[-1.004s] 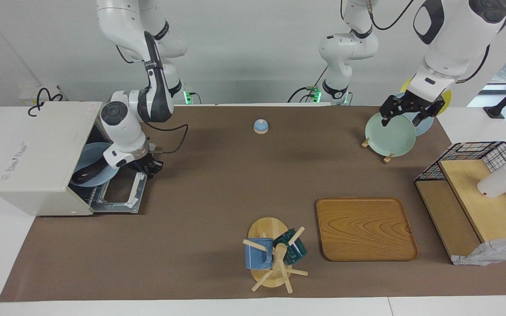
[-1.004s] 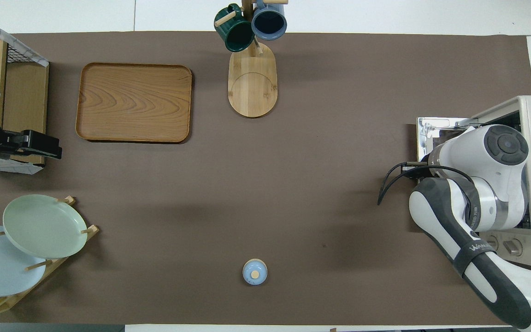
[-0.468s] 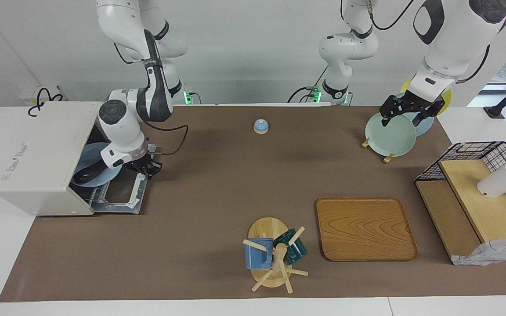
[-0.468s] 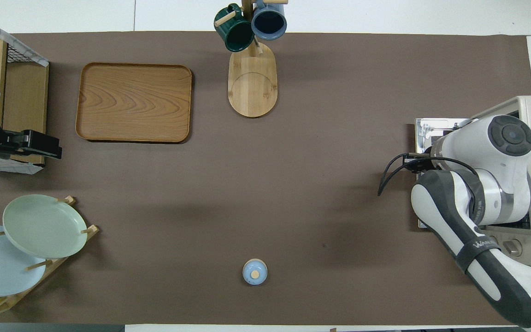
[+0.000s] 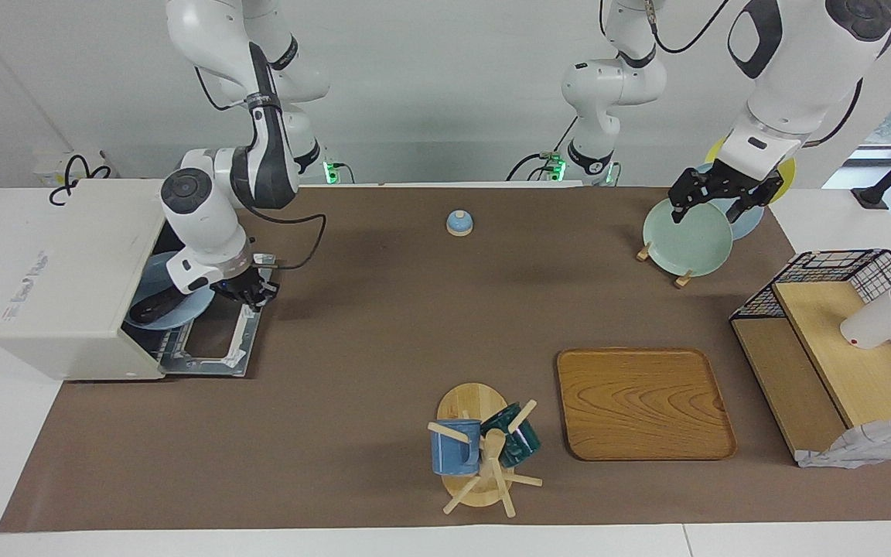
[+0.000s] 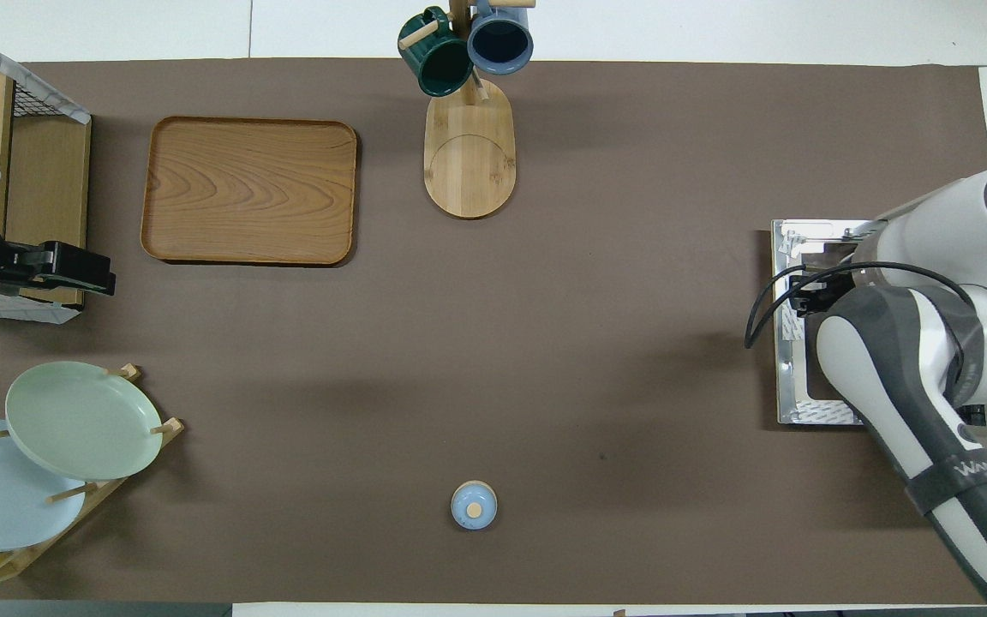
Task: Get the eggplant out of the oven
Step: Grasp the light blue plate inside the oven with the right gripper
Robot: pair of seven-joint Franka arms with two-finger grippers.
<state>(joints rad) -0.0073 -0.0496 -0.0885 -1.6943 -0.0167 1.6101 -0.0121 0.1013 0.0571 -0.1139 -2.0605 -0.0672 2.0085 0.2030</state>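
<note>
Right gripper [image 5: 248, 292] is pulling back w/ fingers unclear; glossy dark eggplant [image 5: 158, 303] is lying on oven's [image 5: 66, 271] blue plate [image 5: 153, 288]; left gripper [image 5: 716, 203] is waiting spread.

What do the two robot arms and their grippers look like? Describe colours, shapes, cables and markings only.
Both arms are glossy white with rounded joints, dark grey round caps and dark grey panels. Black cables run along them. The right gripper and left gripper are black and angular. A grey panel on the right arm carries white lettering. Green lights glow at both bases.

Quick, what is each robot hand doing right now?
Left gripper: open, holding nothing, over the plate rack.
Right gripper: over the open oven door; grip cannot be told.
</note>
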